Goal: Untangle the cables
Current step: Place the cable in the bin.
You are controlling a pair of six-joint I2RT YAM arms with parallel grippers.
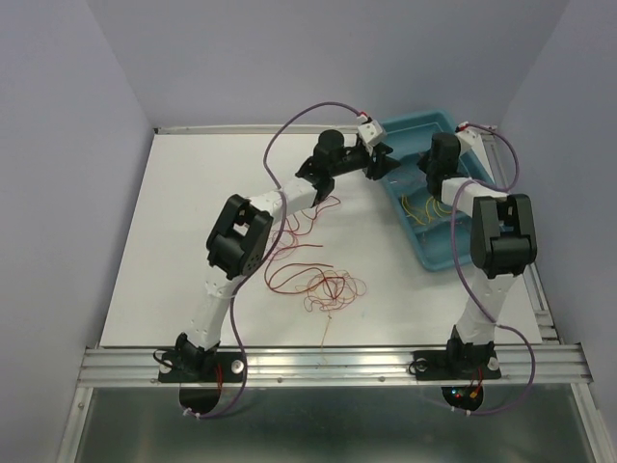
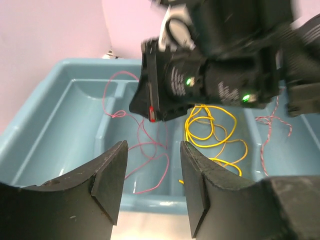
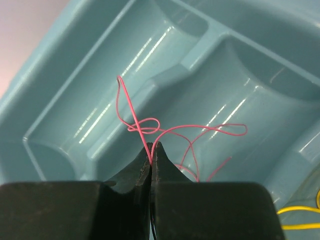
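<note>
Right tool: pressed together on the pink cable, which is pinched at the very tips. A small loop and a longer arc are seen fanning out toward 12 and 2 o'clock.
Left tool: held apart with nothing between the jaws. It is poised at the tray's near wall, facing the right tool.
Tray: teal and divided into compartments, set at about 2 o'clock on the desk. The pink cable is spread in one compartment and over its divider. The yellow cable is lying in the next one, toward 3 o'clock in the left wrist view.
Tangle: red and orange strands are looped together near the desk's middle, at 7 o'clock from the tray and well apart from both tools.
Step in hand: judged to be the placing of a freed strand into its compartment.
Next move: the right tool would need to be parted so the pink cable drops clear of the divider, and one tool then taken over to the tangle. A single strand should be picked at a loose end, since the thin wire looks springy and apt to drag its neighbours.
</note>
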